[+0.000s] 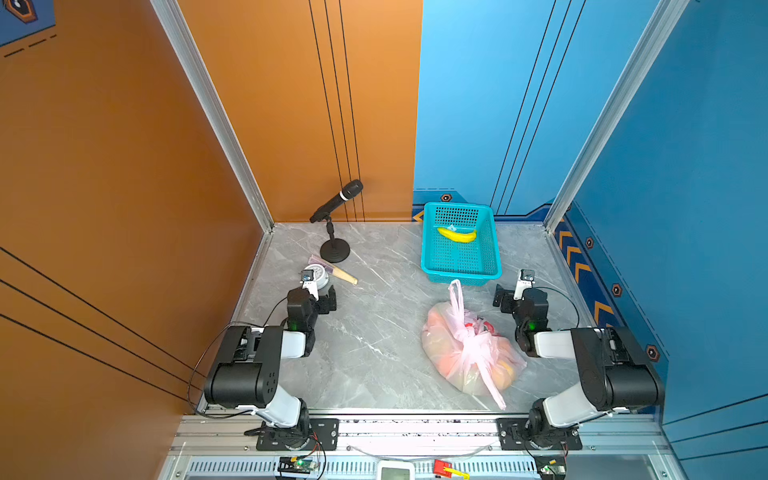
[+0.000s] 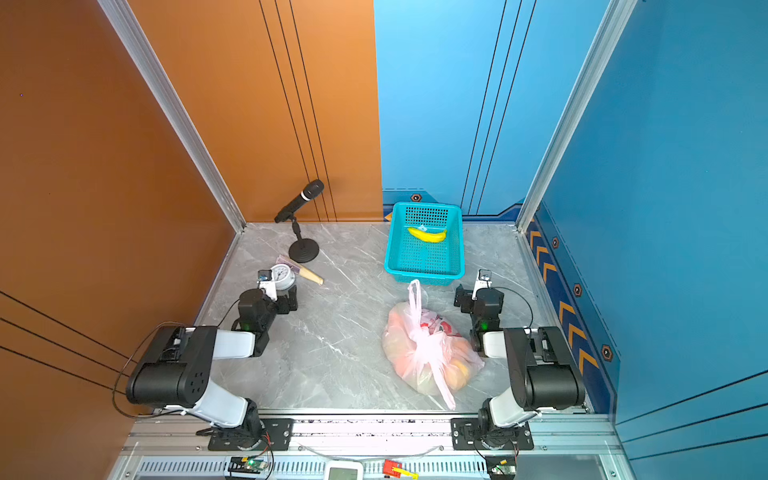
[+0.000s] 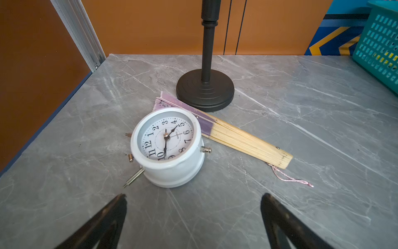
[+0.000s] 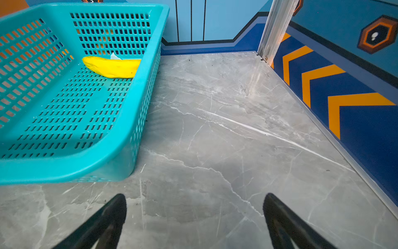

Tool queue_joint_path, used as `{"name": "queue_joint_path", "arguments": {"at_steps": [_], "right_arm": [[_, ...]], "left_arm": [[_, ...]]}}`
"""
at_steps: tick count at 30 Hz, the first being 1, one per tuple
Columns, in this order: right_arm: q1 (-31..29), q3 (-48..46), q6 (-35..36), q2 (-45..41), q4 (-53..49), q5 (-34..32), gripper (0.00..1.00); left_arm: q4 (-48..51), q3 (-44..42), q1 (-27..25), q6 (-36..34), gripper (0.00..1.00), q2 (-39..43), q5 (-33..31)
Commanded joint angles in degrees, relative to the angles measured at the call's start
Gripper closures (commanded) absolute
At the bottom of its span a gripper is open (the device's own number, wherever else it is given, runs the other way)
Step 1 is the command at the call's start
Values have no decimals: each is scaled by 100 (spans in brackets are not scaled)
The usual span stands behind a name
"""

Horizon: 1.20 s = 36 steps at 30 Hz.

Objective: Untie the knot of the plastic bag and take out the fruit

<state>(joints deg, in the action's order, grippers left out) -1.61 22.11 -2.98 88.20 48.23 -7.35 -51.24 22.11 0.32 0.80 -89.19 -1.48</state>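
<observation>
**First:** Toward the front right of the surface [image 1: 374, 332], the plastic bag [image 1: 440, 349] is lying beside the right arm, with the knot [image 1: 471, 343] bunching on top and the fruit [image 1: 503, 374] bulging inside.

**Second:** I'm worrying about that thin film. Tugging the wrong strap could be tightening the knot, or tearing the bag and sending fruit rolling.

**First:** Both hands are gaping wide, holding and touching nothing. The left hand [image 3: 193, 195] is pointing at the clock [image 3: 168, 140], and the right hand [image 4: 195, 195] is hanging over bare surface beside the basket [image 4: 64, 168].

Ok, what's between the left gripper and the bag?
Nothing: only bare table lies between the left gripper and the bag, as both top views show.
</observation>
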Motion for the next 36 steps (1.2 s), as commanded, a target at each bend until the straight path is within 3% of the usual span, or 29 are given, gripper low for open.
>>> {"name": "queue_joint_path", "arguments": {"at_steps": [1, 25, 30, 36], "right_arm": [[-15, 30, -18, -38, 39, -39, 0], [35, 52, -53, -102, -31, 90, 0], [59, 637, -151, -1039, -1889, 148, 0], [47, 1337, -720, -2139, -3855, 146, 0]], "left_arm": [[-52, 2, -14, -107, 3, -21, 23], [-52, -7, 4, -99, 3, -16, 55], [-73, -66, 29, -74, 3, 161, 69], [548, -272, 56, -29, 3, 1293, 38]]}}
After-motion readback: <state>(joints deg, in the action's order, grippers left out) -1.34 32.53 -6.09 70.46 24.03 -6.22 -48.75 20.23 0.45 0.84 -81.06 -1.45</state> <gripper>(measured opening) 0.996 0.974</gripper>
